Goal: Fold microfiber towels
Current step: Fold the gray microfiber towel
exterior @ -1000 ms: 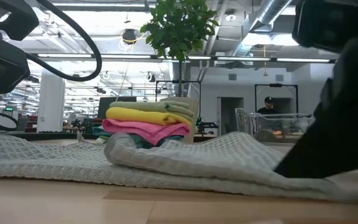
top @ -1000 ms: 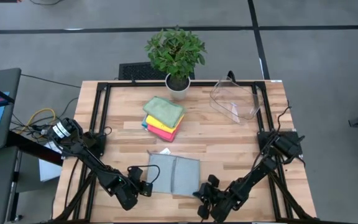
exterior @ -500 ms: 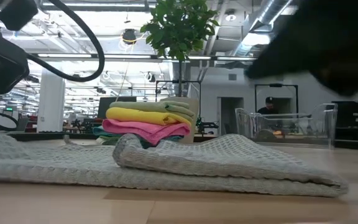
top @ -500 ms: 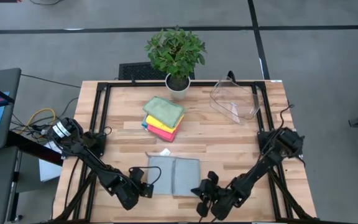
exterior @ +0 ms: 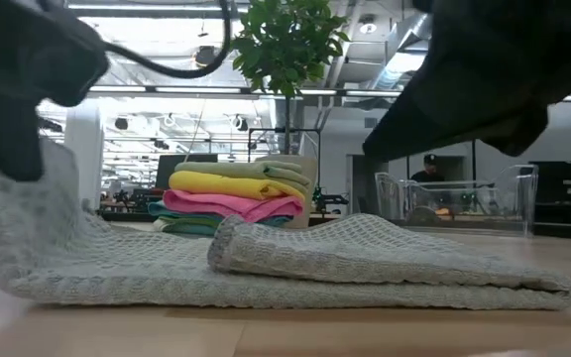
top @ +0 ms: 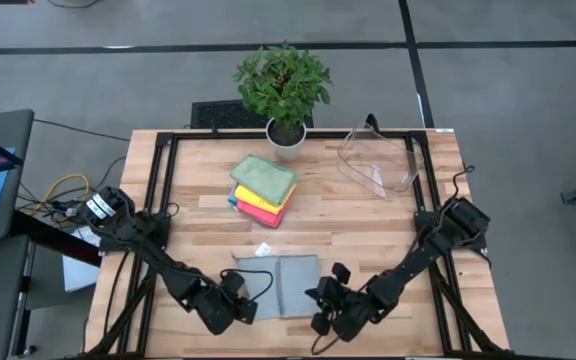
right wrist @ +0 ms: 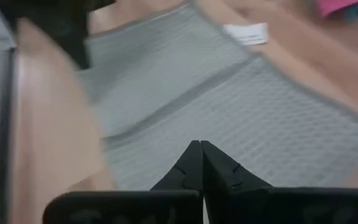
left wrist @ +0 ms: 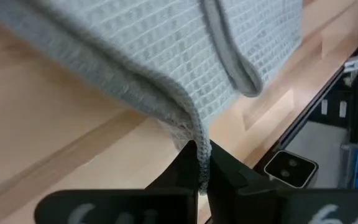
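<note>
A pale teal-grey microfiber towel (top: 280,285) lies near the table's front edge. Its right part is folded over onto its middle (exterior: 365,248). My left gripper (top: 240,300) is at the towel's left edge, shut on it (left wrist: 202,163). My right gripper (top: 320,298) hovers just over the towel's right side, shut and empty (right wrist: 201,155). A stack of folded towels (top: 263,185), sage green on yellow, pink and teal, rests on the table's middle. My left gripper pinches the towel's hemmed left edge (left wrist: 194,134) between its two fingers, coming from the table's left side. That edge is raised off the table (exterior: 28,218). The rest of the towel lies slack on the wood.
A potted plant (top: 286,140) stands at the far middle and a clear plastic bin (top: 378,160) at the far right. Bare wood lies between the stack and the towel. A black frame (top: 158,180) runs along the table's edges.
My left gripper has moved toward the table's right onto the towel's left edge and raised that edge off the table. My right gripper has lifted off the towel's right end and gone a little toward the far left. The folded right part stays down.
</note>
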### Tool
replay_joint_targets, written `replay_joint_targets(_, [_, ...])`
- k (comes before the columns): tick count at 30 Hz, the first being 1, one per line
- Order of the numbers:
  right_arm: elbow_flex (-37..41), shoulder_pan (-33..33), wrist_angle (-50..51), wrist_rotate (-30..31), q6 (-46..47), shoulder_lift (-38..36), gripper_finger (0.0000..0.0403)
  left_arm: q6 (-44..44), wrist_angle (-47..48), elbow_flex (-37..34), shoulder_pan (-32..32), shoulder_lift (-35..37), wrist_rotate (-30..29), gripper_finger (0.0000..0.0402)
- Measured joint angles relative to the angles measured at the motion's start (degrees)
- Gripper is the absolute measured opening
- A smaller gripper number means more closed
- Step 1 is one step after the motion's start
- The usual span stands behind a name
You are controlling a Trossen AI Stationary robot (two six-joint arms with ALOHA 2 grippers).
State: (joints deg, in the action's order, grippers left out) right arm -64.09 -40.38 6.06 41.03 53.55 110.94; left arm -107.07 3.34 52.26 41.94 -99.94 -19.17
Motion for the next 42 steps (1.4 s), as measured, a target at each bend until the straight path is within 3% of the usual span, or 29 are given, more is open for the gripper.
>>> replay_joint_targets(5, [2.4,1.8,3.4,2.5,2.9,0.0,0.0010,4.4,0.1,1.5,-2.5,0.0,2.5,0.0001])
replay_joint_targets(12, [8.3,2.6,-0.3,-0.7,6.9,0.0,0.0020,10.7,0.2,3.9,-5.7,0.0,7.8,0.0001])
replay_joint_targets(22, [8.3,3.5,-1.9,-3.0,5.0,0.1,0.0016,21.2,0.1,8.2,-11.6,0.0,18.2,0.0000])
replay_joint_targets(27, [8.1,4.2,-4.9,-5.9,5.1,2.9,0.0016,24.0,0.3,9.8,-13.7,0.0,21.0,0.0000])
replay_joint_targets(42, [8.2,5.2,-8.7,-6.5,3.2,3.6,0.0016,26.9,0.2,12.6,-15.7,-0.5,26.1,0.0000])
